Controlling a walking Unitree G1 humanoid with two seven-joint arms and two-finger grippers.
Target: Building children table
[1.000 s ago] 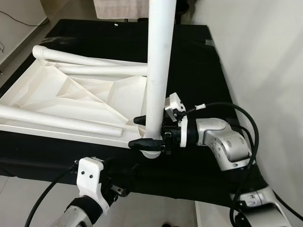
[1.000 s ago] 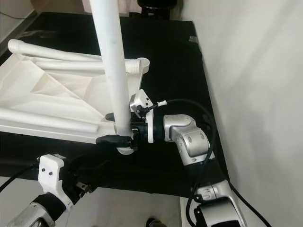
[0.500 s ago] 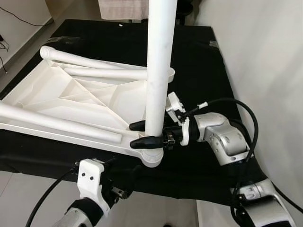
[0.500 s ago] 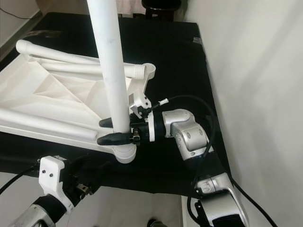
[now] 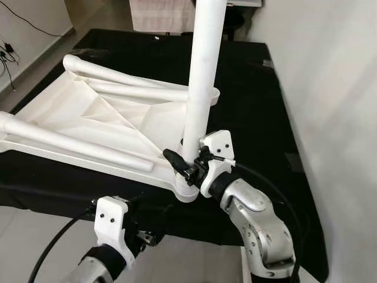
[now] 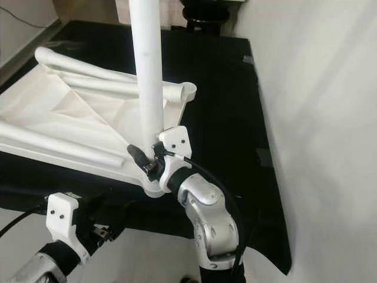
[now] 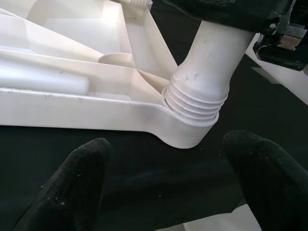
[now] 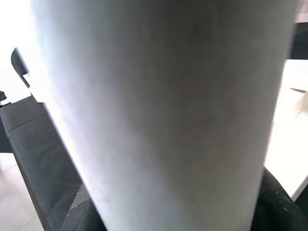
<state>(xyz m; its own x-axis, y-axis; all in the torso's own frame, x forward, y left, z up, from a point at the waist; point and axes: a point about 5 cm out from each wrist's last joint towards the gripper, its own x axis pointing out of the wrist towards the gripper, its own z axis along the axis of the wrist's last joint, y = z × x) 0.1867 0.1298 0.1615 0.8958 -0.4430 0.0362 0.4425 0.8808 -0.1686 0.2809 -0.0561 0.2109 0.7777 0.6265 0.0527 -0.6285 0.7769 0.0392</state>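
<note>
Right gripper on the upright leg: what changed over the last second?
The right gripper stayed shut on the upright table leg while its wrist swung round from the side toward the robot, as if screwing the leg into the corner socket. The left gripper stayed open below the tabletop.

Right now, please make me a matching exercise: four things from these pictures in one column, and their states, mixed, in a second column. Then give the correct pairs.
Things:
1. upright leg
2. right gripper
3. left gripper
4. tabletop

States:
A. open, holding nothing, below the corner socket
B. lying upside down on the black cloth
C. standing in the near corner socket
D. shut on the leg, low down

Pairs: 1-C, 2-D, 3-A, 4-B
</note>
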